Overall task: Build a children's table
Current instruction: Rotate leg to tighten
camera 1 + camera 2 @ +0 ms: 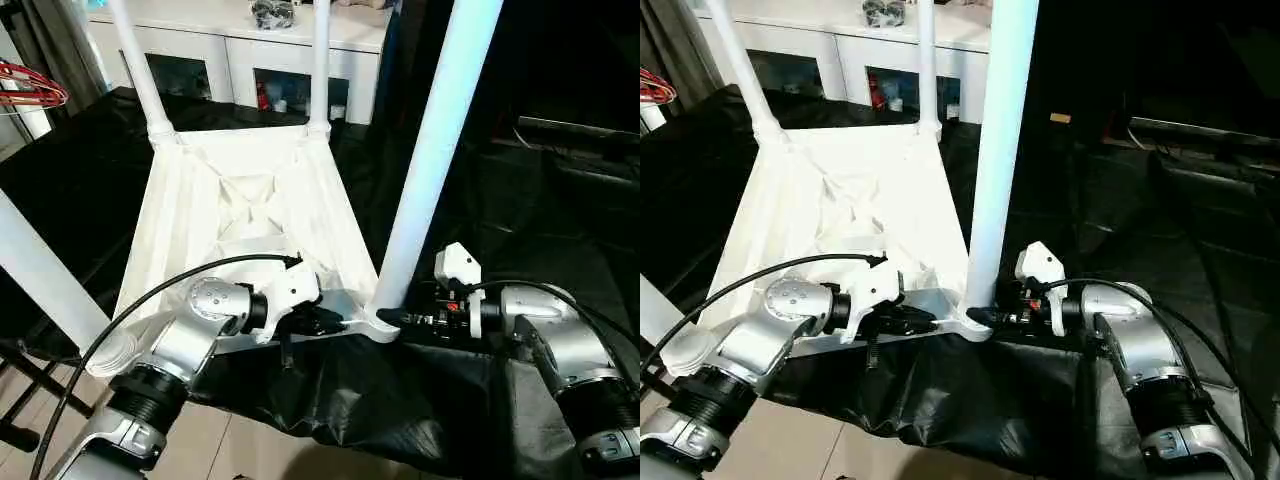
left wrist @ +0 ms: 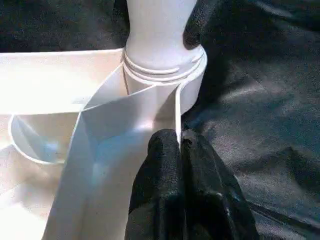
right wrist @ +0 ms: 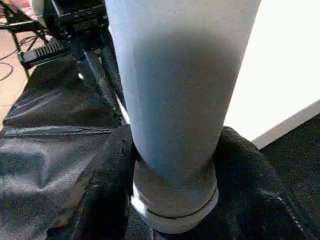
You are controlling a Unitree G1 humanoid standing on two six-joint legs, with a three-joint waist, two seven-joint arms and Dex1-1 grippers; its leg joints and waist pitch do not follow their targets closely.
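Inverted children's table on a work table draped in black cloth (image 1: pixel 420 400). The white plastic tabletop (image 1: pixel 200 215) lies ribbed underside up across the centre left of the frame. Two tapered tube legs stand in the far corner sockets at the upper centre; a third leg (image 1: pixel 30 270) crosses the left edge.

The fourth leg (image 1: pixel 435 150) rises near-vertically at centre right, its base seated in the near corner socket (image 1: pixel 380 325). The right gripper (image 1: pixel 412 320) lies level just right of that socket, its two black fingers (image 3: pixel 107 195) bracketing the leg's base on either side, half open and touching it; whether they clamp firmly cannot be told.

The left gripper (image 1: pixel 320 322) comes in from the left along the tabletop's near edge, its fingers (image 2: pixel 165 175) pinched shut on the thin upright rim wall beside the socket.

Judgement: the leg's long axis stands square to both grippers; the right arm is placed to turn or press it home.

Surfaces: smooth glossy plastic, threaded collar rings at the socket, creased shiny cloth.
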